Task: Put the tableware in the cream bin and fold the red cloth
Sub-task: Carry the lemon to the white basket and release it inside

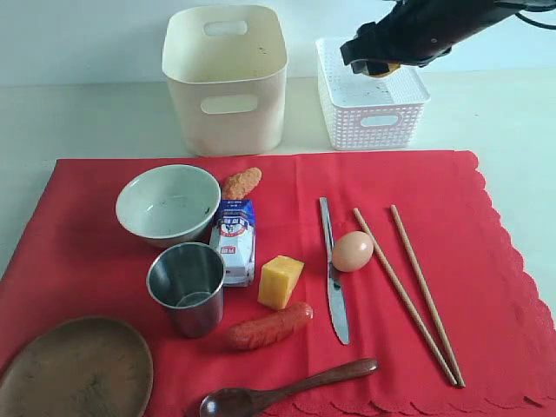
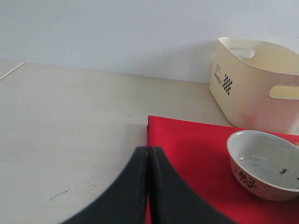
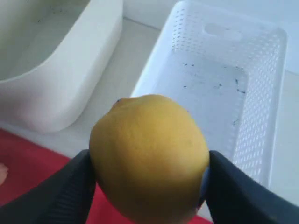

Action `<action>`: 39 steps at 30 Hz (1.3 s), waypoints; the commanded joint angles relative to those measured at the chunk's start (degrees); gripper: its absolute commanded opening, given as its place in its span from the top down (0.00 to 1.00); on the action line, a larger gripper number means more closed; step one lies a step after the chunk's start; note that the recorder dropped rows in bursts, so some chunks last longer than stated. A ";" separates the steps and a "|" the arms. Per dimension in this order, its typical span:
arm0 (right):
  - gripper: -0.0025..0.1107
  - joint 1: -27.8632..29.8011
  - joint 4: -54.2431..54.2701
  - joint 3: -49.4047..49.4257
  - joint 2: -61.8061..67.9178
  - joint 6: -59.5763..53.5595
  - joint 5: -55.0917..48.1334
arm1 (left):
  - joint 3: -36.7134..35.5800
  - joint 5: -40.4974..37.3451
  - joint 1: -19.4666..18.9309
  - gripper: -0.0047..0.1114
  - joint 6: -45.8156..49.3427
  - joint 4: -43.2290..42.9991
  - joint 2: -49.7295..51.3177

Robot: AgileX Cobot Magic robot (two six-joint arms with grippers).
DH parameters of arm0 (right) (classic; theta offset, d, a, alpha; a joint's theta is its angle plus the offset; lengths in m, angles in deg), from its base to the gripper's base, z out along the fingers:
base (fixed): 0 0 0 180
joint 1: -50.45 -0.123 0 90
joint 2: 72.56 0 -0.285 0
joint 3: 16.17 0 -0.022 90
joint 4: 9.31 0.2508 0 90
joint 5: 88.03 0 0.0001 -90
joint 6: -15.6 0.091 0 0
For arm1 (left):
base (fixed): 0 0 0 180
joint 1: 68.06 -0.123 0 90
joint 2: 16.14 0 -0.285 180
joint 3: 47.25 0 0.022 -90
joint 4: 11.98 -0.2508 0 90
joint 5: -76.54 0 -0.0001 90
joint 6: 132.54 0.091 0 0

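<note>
Tableware: all of it lies on the red cloth (image 1: 486, 261), none in the cream bin (image 1: 228, 122).
- Left half of the cloth: pale bowl (image 1: 168, 201), steel cup (image 1: 186, 287) just nearer than it, brown oval wooden plate (image 1: 74, 369) at the near left corner.
- Right of centre: table knife (image 1: 333, 269), long axis running from the near edge toward the bins. An egg (image 1: 352, 251) sits against its blade.
- Two chopsticks (image 1: 405, 296), roughly parallel, slanting toward the near right.
- Wooden spoon (image 1: 287, 393) lies crosswise along the near hem, scoop end to the left.

The cream bin stands on the desk (image 1: 87, 122) past the far edge of the cloth, behind the bowl. A white lattice basket (image 1: 373, 117) stands beside it to the right.

Right end effector (image 1: 378, 61): clamped on a lemon (image 3: 149, 154) and hanging over the lattice basket, well apart from any tableware. Likely next: release the fruit there.

Left end effector (image 2: 148, 154): fingers pressed together, holding nothing, held high and pointing nearly level. The bowl lies near it, ahead and toward the cream bin.

Judgement: the left arm is nearer to the bowl, cup and plate. The bowl has a short carry, straight back to the bin. The knife and chopsticks fall to the right arm once it is free.
</note>
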 commanded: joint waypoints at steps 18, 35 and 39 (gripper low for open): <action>0.98 1.10 -0.06 -0.21 13.01 0.54 25.82 | -0.02 0.34 -0.09 0.94 0.02 -0.37 -0.30; 0.48 0.98 -0.06 -0.21 13.16 0.63 26.08 | -0.02 0.34 -0.09 0.94 0.02 -0.37 -0.30; 0.39 0.98 -0.16 -0.21 13.16 0.52 25.97 | -0.02 0.34 -0.09 0.94 0.02 -0.37 -0.30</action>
